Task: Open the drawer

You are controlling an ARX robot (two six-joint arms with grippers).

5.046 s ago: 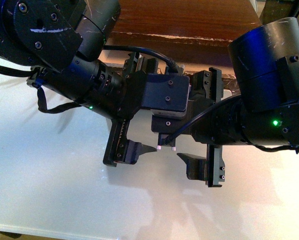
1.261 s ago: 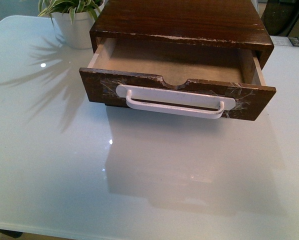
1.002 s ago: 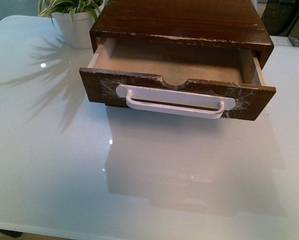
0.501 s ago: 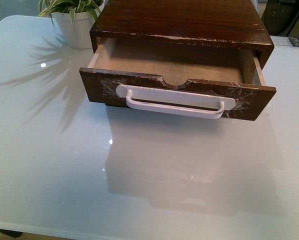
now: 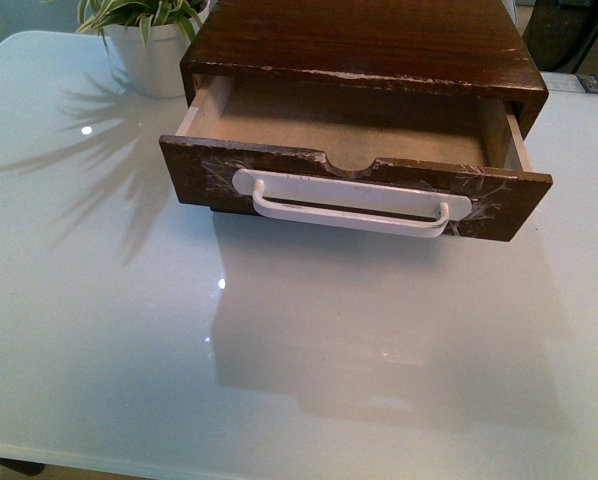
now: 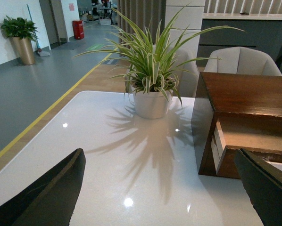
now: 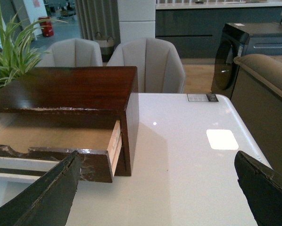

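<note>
The dark-brown wooden drawer [image 5: 349, 185] stands pulled out of its brown cabinet [image 5: 359, 40], showing its pale interior, white bar handle [image 5: 351, 208] and a half-round notch in the top edge. Neither arm shows in the front view. My left gripper [image 6: 162, 188] is open and empty over the white table, to the left of the cabinet; the drawer's left corner shows in that view [image 6: 240, 153]. My right gripper [image 7: 160, 188] is open and empty to the right of the drawer [image 7: 56, 141].
A potted spider plant [image 5: 149, 40] stands at the cabinet's back left, also in the left wrist view [image 6: 153, 70]. The glossy white table [image 5: 279, 380] reaches a rounded edge on the left [image 7: 244, 127]. Beige chairs [image 7: 145, 61] stand behind it.
Five seconds ago both arms filled the front view, over the drawer front. They have withdrawn out of that view. Over the last second nothing has moved.
</note>
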